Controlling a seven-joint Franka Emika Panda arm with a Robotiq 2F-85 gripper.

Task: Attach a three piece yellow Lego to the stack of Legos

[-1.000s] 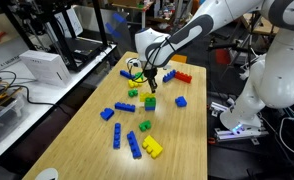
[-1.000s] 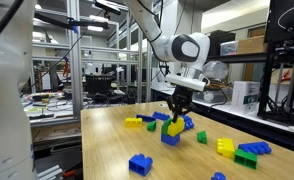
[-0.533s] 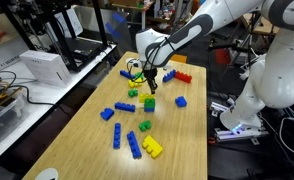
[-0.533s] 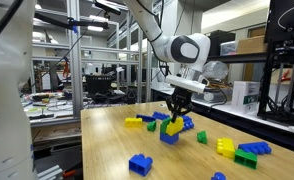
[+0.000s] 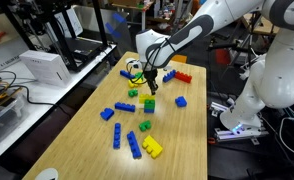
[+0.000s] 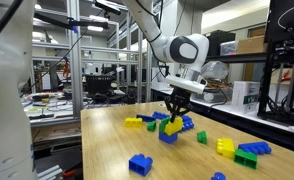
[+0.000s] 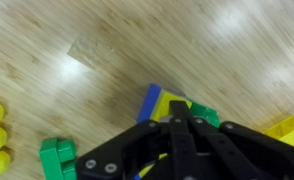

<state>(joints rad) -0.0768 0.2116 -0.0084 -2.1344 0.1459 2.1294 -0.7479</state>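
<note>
The end effector (image 6: 175, 119) was closed, and its fingers were right at the three piece yellow Lego (image 6: 175, 128) over the middle of the wooden desk (image 6: 105, 140). In this exterior view the yellow brick was not level: its long axis was slanted, with the end toward the right of the picture higher and the other end lower, and it sat just above a blue brick (image 6: 169, 138) on the desk. Whether the two were touching could not be told. In an exterior view from the other direction the end effector (image 5: 150, 88) pointed straight down, directly over the stack of Legos (image 5: 148, 103), a small green pile; the yellow brick itself was too small there to be made out clearly. In the wrist view the dark fingers met at the end effector (image 7: 177, 118), and the yellow Lego (image 7: 170, 104) showed just in front of them, with a blue edge on one side and a bit of green on the other. Around this place loose bricks lay apart on the desk: a red brick (image 5: 182, 76), a yellow brick (image 5: 153, 148) near the desk's close end, a blue brick (image 6: 140, 163) in front, and a green brick (image 7: 55, 157).
</note>
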